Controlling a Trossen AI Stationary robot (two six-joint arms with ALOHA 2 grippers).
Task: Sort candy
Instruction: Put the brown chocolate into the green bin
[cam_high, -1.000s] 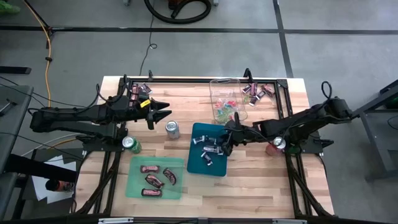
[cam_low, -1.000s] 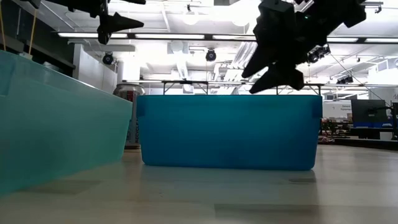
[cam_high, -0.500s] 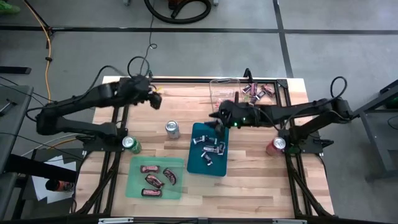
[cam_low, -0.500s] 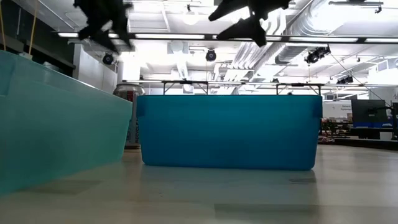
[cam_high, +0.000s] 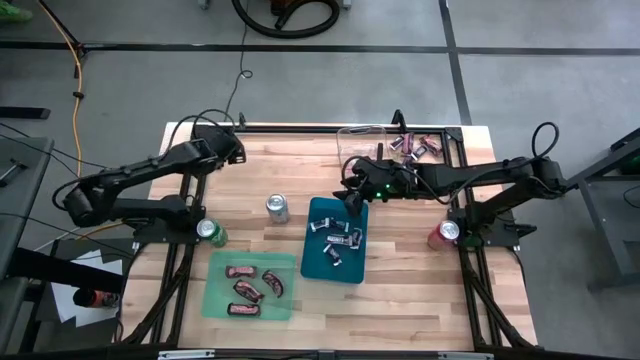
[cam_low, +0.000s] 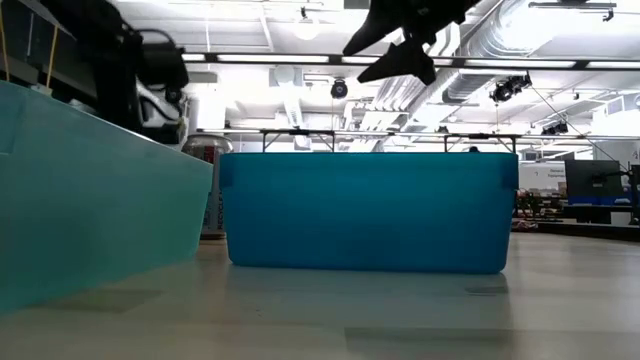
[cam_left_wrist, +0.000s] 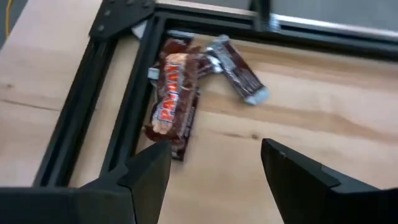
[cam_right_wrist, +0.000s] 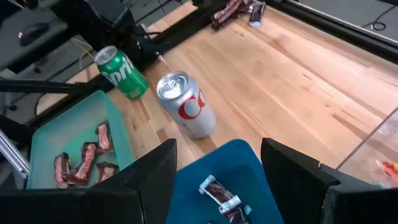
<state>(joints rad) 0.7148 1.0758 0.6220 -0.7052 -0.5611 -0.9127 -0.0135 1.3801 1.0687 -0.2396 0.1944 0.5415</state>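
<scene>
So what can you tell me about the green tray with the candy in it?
The green tray is a shallow, see-through, light green plastic box with rounded corners. It sits flat on the wooden table near the front edge, just left of the darker blue tray, without touching it. Inside lie four dark red-brown bars, scattered at different angles. A green soda can stands just behind its back left corner. No robot hand is touching it.

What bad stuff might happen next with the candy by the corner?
The left gripper, jaws open, hovers by a red-brown bar lying against the black table frame; a jaw might hit the frame. The silver-wrapped piece touches the bar and might get dragged along.
</scene>
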